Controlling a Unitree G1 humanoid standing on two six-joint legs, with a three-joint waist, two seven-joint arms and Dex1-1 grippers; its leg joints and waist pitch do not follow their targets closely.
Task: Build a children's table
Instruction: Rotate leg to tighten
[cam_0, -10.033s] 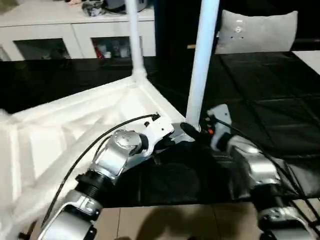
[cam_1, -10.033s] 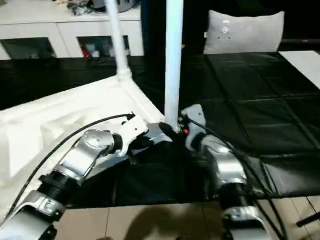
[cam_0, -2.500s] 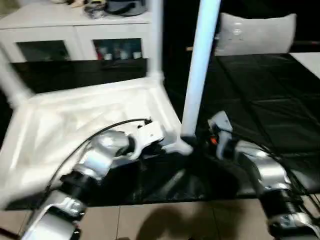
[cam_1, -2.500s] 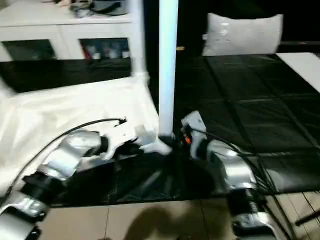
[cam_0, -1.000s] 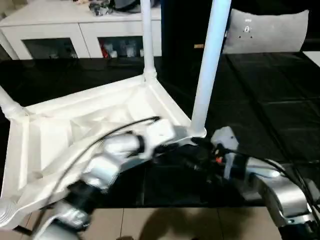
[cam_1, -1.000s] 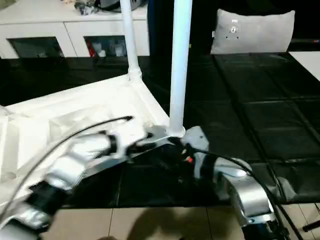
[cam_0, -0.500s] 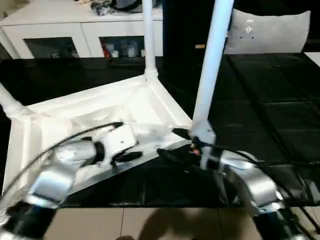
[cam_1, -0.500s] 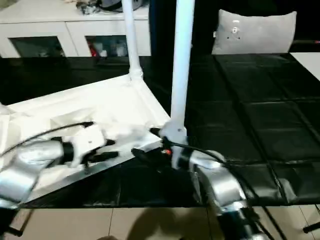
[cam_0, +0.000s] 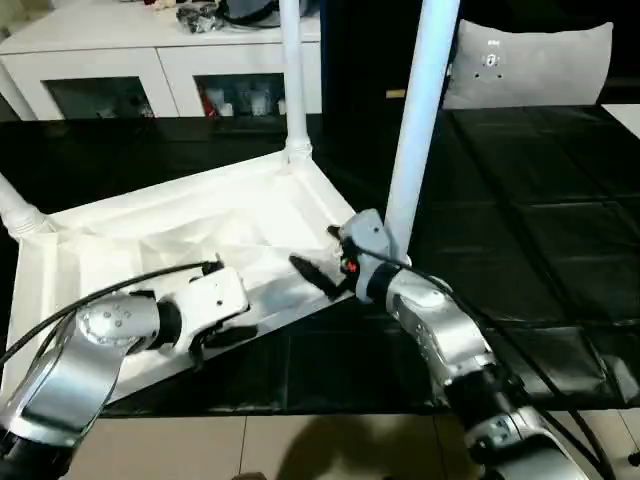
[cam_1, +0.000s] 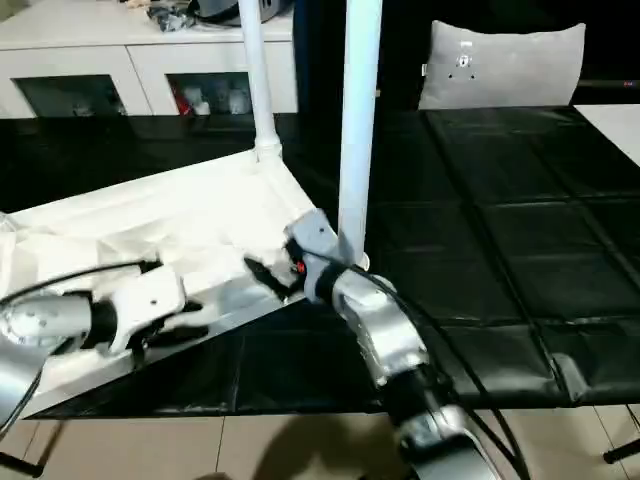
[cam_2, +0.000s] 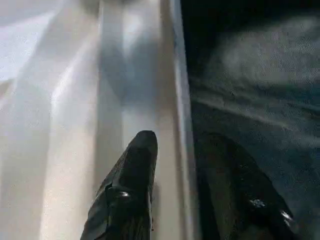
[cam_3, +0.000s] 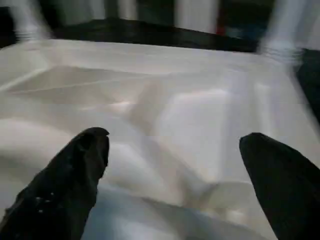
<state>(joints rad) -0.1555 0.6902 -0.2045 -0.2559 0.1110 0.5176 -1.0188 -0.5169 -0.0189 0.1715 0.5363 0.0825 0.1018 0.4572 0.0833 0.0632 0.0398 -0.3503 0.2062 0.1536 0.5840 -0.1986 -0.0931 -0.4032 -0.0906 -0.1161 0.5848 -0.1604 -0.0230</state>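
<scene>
Both arms low over the upturned table top, nothing held.

My left gripper sits nearest, forearm reaching in from the left, its fingers partly apart and straddling the near rim of the table top: one finger over the white ribbed underside, the other over the black work surface. My right gripper is bent in from the right, spread wide and empty over the ribs just beside the near right leg. The top lies underside up; a second leg stands in the far corner. Beyond: white cabinet, grey cushion.
</scene>
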